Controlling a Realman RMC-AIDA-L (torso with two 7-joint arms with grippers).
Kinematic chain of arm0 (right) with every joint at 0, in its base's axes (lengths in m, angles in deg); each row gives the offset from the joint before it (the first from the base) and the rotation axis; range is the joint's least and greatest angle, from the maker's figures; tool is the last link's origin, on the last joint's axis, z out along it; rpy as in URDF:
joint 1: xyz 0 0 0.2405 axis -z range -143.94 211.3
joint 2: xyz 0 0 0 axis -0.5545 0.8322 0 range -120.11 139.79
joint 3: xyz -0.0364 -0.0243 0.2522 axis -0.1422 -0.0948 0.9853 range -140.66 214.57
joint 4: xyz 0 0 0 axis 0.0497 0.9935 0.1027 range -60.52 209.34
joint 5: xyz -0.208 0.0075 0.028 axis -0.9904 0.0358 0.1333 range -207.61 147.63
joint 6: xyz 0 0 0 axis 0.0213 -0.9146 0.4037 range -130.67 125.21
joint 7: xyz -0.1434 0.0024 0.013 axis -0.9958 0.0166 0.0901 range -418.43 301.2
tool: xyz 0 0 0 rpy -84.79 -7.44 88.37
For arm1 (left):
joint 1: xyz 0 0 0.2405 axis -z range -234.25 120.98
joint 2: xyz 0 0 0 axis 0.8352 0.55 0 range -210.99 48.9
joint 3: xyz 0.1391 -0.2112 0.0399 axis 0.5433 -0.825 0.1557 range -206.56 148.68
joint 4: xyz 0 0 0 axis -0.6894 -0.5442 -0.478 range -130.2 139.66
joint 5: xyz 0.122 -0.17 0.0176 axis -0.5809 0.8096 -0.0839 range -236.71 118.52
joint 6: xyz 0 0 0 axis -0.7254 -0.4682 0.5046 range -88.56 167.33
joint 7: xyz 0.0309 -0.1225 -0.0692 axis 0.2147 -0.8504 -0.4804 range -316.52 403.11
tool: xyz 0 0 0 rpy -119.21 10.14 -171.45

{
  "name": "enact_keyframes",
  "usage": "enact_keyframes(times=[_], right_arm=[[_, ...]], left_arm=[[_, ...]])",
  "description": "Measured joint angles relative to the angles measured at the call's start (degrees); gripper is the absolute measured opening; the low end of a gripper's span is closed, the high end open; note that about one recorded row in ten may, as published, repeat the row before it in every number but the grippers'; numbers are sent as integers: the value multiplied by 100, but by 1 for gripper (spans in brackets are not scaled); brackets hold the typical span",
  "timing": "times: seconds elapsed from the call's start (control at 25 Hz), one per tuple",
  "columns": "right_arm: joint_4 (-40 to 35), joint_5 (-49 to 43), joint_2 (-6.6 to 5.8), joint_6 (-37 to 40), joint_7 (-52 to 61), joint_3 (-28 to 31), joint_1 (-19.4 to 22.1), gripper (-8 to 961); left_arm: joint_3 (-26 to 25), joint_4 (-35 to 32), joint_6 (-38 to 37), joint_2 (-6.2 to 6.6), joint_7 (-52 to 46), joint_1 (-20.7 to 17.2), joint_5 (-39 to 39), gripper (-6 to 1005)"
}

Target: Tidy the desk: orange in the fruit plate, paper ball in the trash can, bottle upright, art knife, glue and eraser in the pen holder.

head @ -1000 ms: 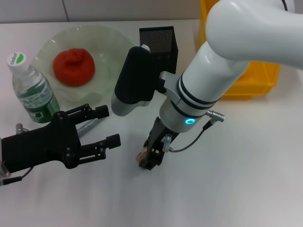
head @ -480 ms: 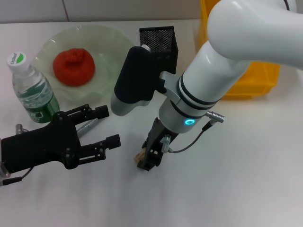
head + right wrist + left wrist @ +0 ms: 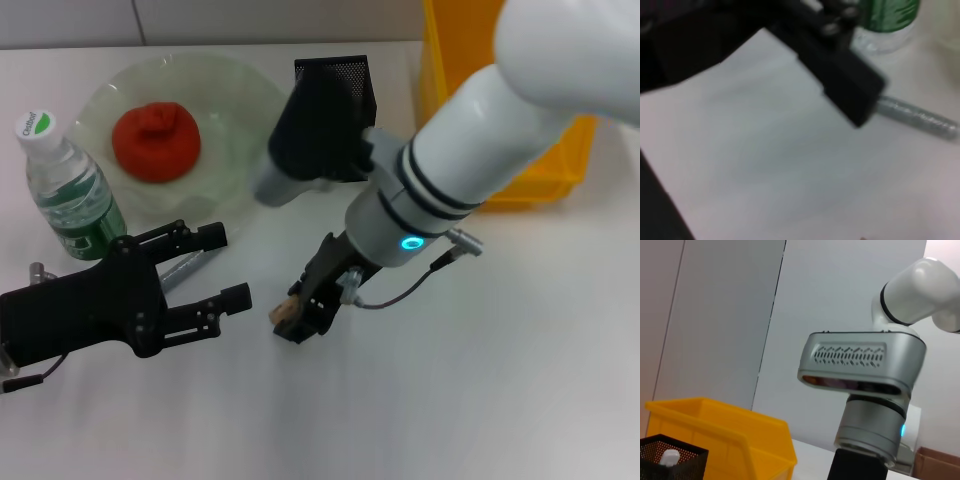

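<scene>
In the lower middle of the head view, the right end effector (image 3: 290, 318) gripped the tiny tan rectangular eraser (image 3: 284, 310) just above the plain white surface (image 3: 480, 400), presumably bound for the tall black mesh pen holder (image 3: 350, 75) at upper centre, while the left end effector (image 3: 228, 266) waited with its fingers spread wide at lower left.

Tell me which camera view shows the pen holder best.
The head view: the pen holder stands upright near the desk's far edge, its mesh wall and square rim visible, though the right arm covers part of it. The left wrist view catches only two rim corners and part of the mesh wall, with something white inside. The right wrist view shows none of it.
</scene>
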Motion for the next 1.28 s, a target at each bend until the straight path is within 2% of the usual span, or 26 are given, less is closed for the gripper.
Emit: enact_keyframes(times=[0.2, 0.24, 0.36, 0.44, 0.56, 0.64, 0.8, 0.84, 1.12, 1.24, 1.28], right_arm=[[-370, -5, -16, 0, -223, 448, 528, 463], [-622, 1, -18, 0, -385, 617, 834, 463], [-834, 17, -13, -11, -518, 738, 1066, 463], [-1134, 54, 4, -98, -683, 919, 1416, 463], [-1256, 147, 6, -183, -789, 991, 1588, 463], [-1331, 547, 2, -329, -1149, 1095, 1828, 463], [-1317, 1172, 4, -477, -1668, 1211, 2037, 463], [-1295, 1618, 5, -607, -2059, 1301, 2187, 463], [-1092, 2718, 1, -731, -3089, 1724, 2481, 463], [-723, 3576, 7, -737, -4043, 2095, 2632, 462], [-723, 3576, 7, -737, -4043, 2095, 2632, 462]], left_arm=[[-1, -7, 0, 2, 0, 0, 2, 779], [-4, -8, 1, 1, 0, 8, 4, 779], [-7, -8, 4, 2, 0, 14, 5, 779], [-9, -7, 10, 2, 0, 22, 5, 779], [-9, -3, 14, -1, 0, 29, 5, 779], [-9, 0, 19, -2, 0, 33, 5, 779], [-5, 1, 19, -4, 0, 34, 5, 779], [-3, 1, 19, -5, 0, 33, 5, 779], [-9, 1, 18, -7, 0, 13, 5, 779], [-9, 2, 9, -8, 0, 8, 5, 779], [-9, 1, 8, -8, 0, 5, 5, 779]])
